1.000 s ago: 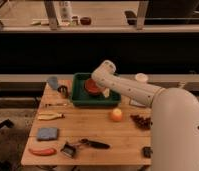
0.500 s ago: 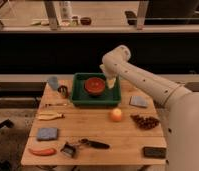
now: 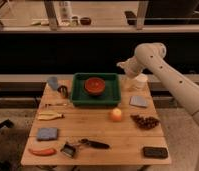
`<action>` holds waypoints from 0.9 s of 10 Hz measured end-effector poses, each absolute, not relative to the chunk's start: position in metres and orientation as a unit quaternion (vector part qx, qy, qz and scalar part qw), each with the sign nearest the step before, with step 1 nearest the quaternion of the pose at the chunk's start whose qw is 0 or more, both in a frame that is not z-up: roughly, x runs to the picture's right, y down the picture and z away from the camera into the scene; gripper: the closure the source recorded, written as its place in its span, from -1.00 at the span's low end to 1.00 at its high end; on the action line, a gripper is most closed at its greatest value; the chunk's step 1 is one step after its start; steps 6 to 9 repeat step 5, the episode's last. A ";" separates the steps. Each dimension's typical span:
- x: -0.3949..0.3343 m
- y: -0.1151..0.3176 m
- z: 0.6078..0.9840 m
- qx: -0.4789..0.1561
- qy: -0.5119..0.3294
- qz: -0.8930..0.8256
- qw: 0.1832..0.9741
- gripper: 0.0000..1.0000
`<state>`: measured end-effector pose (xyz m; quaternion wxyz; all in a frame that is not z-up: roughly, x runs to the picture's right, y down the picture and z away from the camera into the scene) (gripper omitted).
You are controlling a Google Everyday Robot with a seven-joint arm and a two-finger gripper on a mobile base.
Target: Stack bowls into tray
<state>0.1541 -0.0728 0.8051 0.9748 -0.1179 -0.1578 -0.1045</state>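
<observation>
A red-orange bowl (image 3: 94, 85) with a darker rim sits inside the dark green tray (image 3: 111, 95) at the back middle of the wooden table. My gripper (image 3: 123, 66) hangs at the end of the white arm, up and to the right of the tray, above the white cup (image 3: 140, 82). It is clear of the bowl and the tray, and nothing shows in it.
A small dark metal cup (image 3: 63, 91) and a pale blue cup (image 3: 53, 82) stand left of the tray. On the table lie an orange fruit (image 3: 116, 114), grapes (image 3: 145, 121), blue-grey pads (image 3: 47, 133) (image 3: 139, 101), a banana (image 3: 49, 116), a chilli (image 3: 42, 151), a brush (image 3: 88, 145) and a dark block (image 3: 155, 152).
My arm has lifted off the tray and swung right and back, away from the bowl. The bowl stays in the tray.
</observation>
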 end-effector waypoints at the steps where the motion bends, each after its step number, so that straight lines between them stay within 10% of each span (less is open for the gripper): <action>1: 0.154 -0.069 0.811 -0.118 -0.154 -0.105 0.975 -0.60; 9: 0.138 -0.060 0.851 -0.124 -0.160 -0.097 0.974 -0.60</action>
